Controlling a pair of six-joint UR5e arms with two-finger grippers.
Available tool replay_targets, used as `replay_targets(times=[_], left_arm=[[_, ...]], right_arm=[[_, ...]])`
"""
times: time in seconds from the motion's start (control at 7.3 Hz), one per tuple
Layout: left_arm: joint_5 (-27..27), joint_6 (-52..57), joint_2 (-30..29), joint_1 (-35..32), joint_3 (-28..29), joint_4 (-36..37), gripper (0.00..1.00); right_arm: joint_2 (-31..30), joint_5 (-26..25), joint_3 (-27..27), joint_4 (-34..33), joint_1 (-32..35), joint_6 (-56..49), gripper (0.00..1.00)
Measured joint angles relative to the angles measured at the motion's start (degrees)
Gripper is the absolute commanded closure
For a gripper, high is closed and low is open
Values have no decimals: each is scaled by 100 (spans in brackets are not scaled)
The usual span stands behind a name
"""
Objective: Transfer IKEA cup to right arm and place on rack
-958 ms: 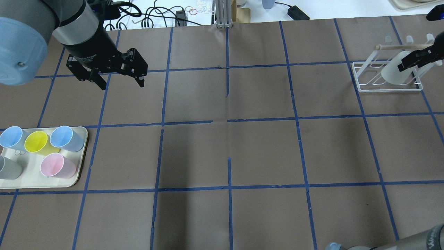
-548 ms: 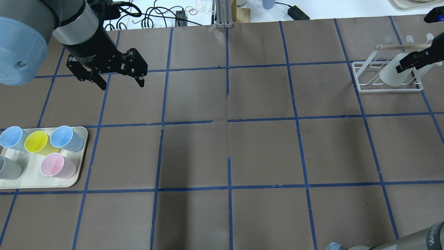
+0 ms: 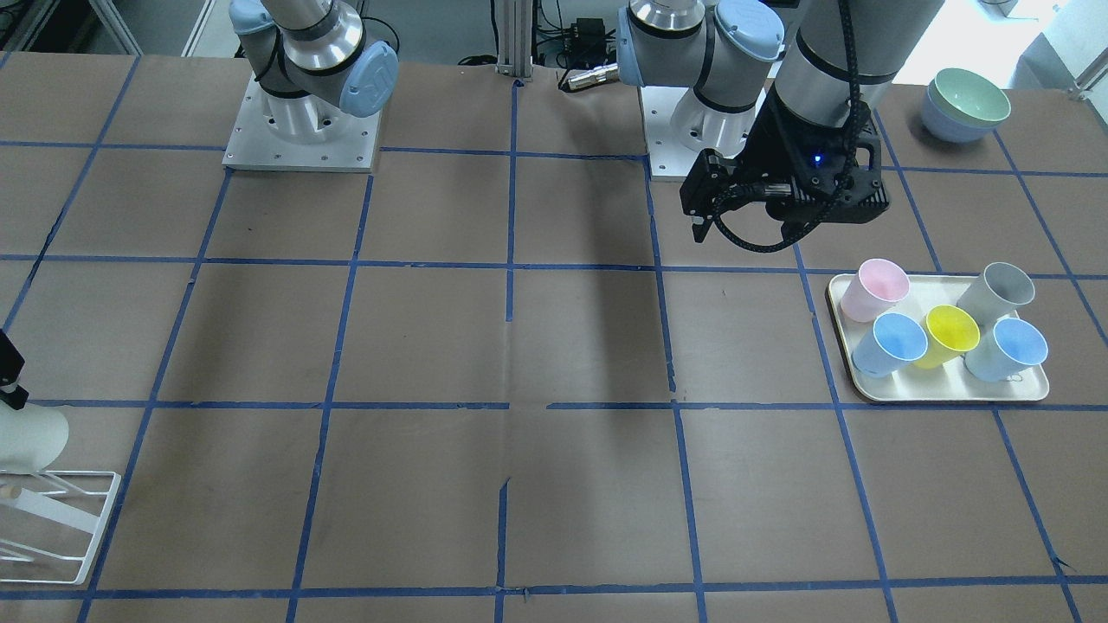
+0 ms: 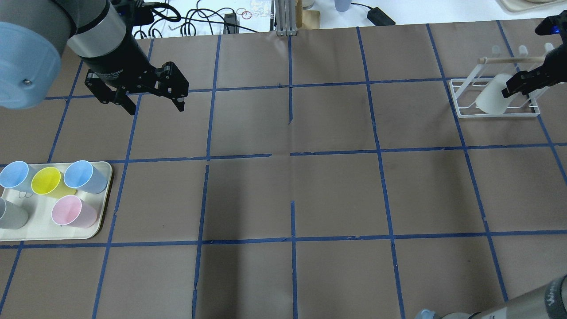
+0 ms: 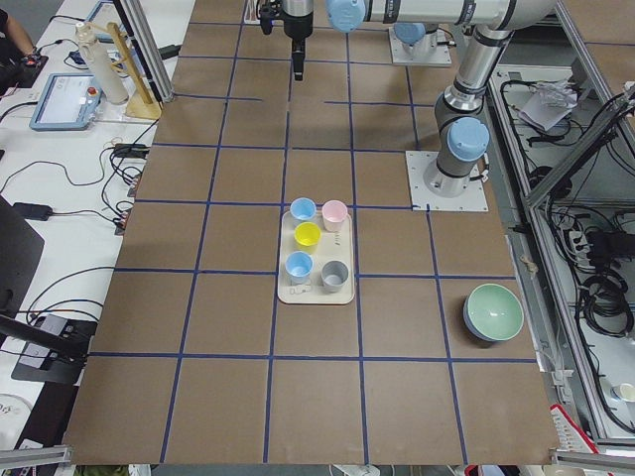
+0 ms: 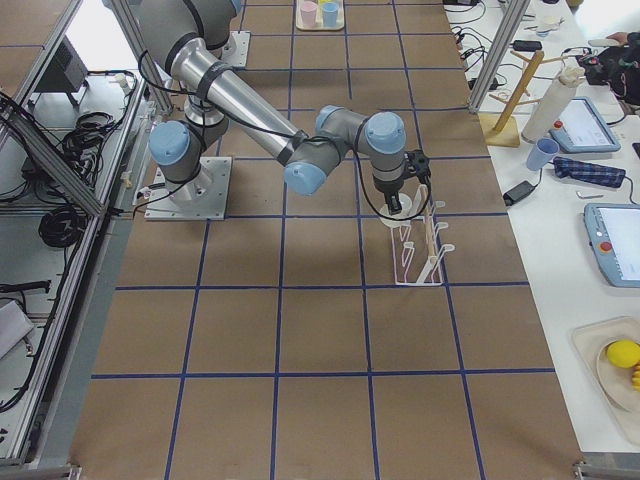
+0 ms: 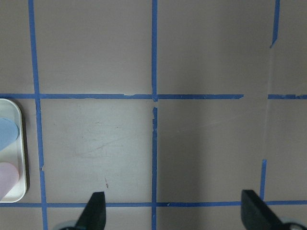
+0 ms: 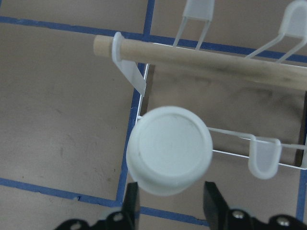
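Surface: table (image 4: 336, 195) under brown paper, squared off in blue tape. Benches and cables run along the top edge of the overhead view.

Lower left, nearest: cream tray (image 4: 40, 228) carrying five upright cups: two blue cups (image 4: 84, 176), yellow cup (image 4: 46, 181), pink cup (image 4: 73, 212), grey cup (image 4: 11, 216). None is the task's cup.

Upper left: left gripper (image 4: 156, 106), jaws spread wide with nothing between them, hanging over bare paper. Unmoved over the last second.

Upper right, farthest: white wire rack (image 4: 500, 115) with wooden dowel (image 8: 201, 60). IKEA cup (image 4: 491, 95), off-white, mouth down and tilted, is pinched across its body by the right gripper (image 8: 171, 206), jaws drawn in on either side of it.

Change: over the last second the cup and right gripper have drifted left and down in the overhead frame. The cup now overlaps the rack's base wires. Judgement: hand-over done; placing in its last stage, release outstanding.

View notes: only the right wrist view shows the cup's closed base, just below the dowel's left end. Whether a rod has entered the mouth cannot be told. The front-facing and left-end views show stacked bowls (image 3: 965, 104), which the overhead view leaves out.
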Motion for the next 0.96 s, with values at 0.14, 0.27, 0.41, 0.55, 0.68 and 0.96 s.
replay_targets(times=[0.14, 0.27, 0.41, 0.55, 0.68, 0.96], left_arm=[[0, 0, 0, 0, 0, 0, 0], [0, 0, 0, 0, 0, 0, 0], [0, 0, 0, 0, -1, 0, 0], [0, 0, 0, 0, -2, 0, 0], [0, 0, 0, 0, -3, 0, 0], [0, 0, 0, 0, -3, 0, 0]], right_arm=[[25, -1, 2, -4, 0, 1, 2], [40, -1, 1, -7, 0, 3, 0], [37, -1, -2, -7, 0, 2, 0], [18, -1, -6, -4, 6, 5, 0], [-37, -5, -10, 16, 14, 8, 0], [-383, -73, -5, 282, 34, 224, 0]])
